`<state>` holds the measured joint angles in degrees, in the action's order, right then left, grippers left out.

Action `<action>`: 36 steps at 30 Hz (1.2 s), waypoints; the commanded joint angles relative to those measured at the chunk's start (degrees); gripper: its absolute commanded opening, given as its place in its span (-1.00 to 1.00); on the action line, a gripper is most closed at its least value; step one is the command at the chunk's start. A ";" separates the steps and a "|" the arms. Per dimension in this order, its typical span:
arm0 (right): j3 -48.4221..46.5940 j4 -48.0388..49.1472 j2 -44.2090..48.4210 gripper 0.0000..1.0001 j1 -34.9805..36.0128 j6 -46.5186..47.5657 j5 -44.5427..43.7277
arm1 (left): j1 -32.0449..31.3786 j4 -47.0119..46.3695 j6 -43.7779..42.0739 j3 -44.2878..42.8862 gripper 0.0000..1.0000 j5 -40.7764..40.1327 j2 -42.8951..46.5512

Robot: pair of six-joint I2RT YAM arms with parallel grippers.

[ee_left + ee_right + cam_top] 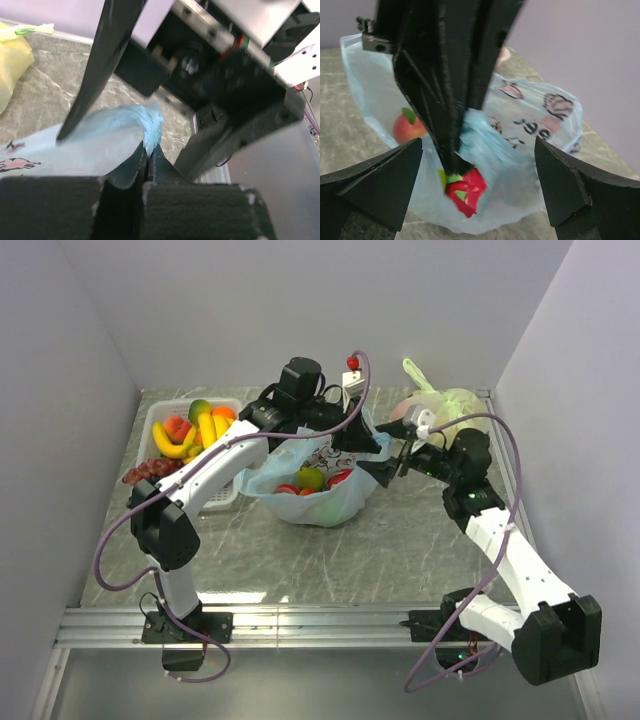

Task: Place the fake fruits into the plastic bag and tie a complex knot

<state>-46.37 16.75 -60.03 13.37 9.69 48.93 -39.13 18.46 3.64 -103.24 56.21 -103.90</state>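
The light-blue plastic bag (pixel 330 502) sat open at the centre of the grey worktop (pixel 400 540) in the overhead view; several fake fruits (pixel 311 478), red ones and a yellow-green one, lay inside it; in the right wrist view a red apple (pixel 407 127) showed through the film at left of centre. The left pincer (pixel 148 157) was closed tight on a fold of the bag's rim, at the bag's upper-right edge in the overhead view; the blue film bunched up just above its fingertips. The right pincer (pixel 478 150) was spread wide and gripped nothing; its two fingers flanked the left one and the pinched rim; whether they touched the plastic could not be told. More fruit, bananas (pixel 185 443) among it, filled a white basket (pixel 175 401) at upper left; a tied yellow-green bag (pixel 455 405) lay at upper right.
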 commanded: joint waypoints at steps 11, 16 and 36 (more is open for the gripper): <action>2.34 6.89 -9.04 0.42 6.23 4.73 -2.16 | 1.60 -11.43 6.47 -2.49 -0.99 4.53 1.68; -0.99 2.77 -11.86 -0.83 5.80 1.82 -2.79 | 2.75 -15.20 9.01 -1.53 -0.92 2.07 2.55; -10.05 -28.62 -14.41 -1.00 -6.51 -15.67 10.31 | 26.47 3.07 0.75 17.01 0.68 -12.27 28.12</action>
<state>-56.60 -6.59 -71.42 7.33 -4.75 57.30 -14.22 16.38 7.01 -89.97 45.21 -78.78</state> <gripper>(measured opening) 0.009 0.836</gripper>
